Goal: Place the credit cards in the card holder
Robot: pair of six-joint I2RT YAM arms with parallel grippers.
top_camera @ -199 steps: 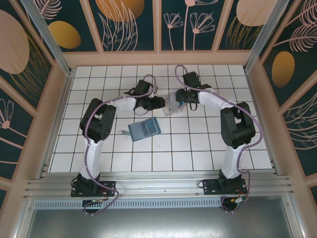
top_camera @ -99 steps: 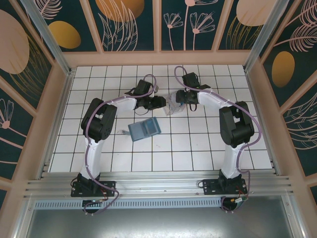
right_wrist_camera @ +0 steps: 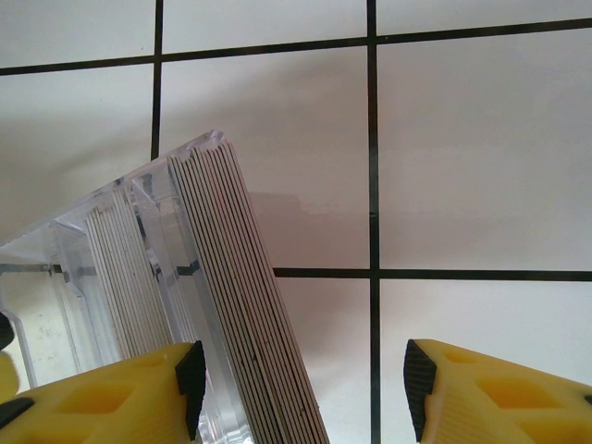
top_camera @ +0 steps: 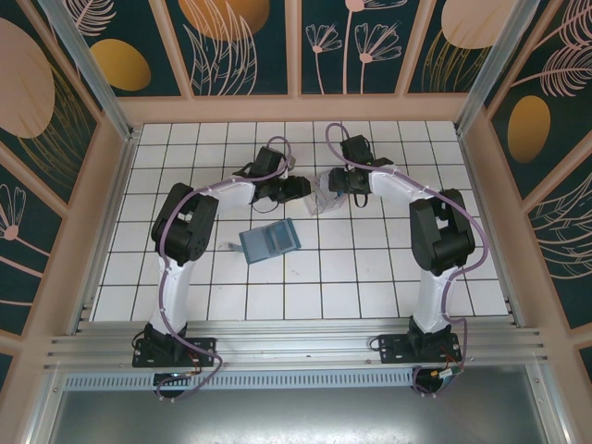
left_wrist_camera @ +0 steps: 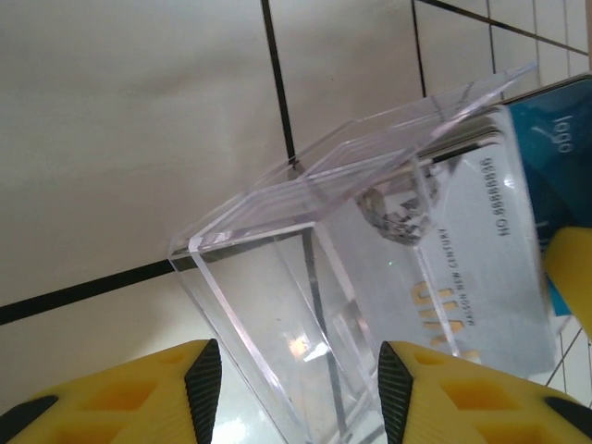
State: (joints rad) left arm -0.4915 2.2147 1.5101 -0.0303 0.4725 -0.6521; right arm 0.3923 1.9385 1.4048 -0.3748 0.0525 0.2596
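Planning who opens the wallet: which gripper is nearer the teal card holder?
Left. The left gripper sits just beyond the card holder, toward its right; the right gripper is farther right, across the clear box.

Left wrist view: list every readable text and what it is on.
"NO 8888888", roughly, on the pale card inside the clear box.
"CENTURY", same card; words before it blurred.
Gold letters on that card: unreadable.
Pale marks on the blue card: unreadable.
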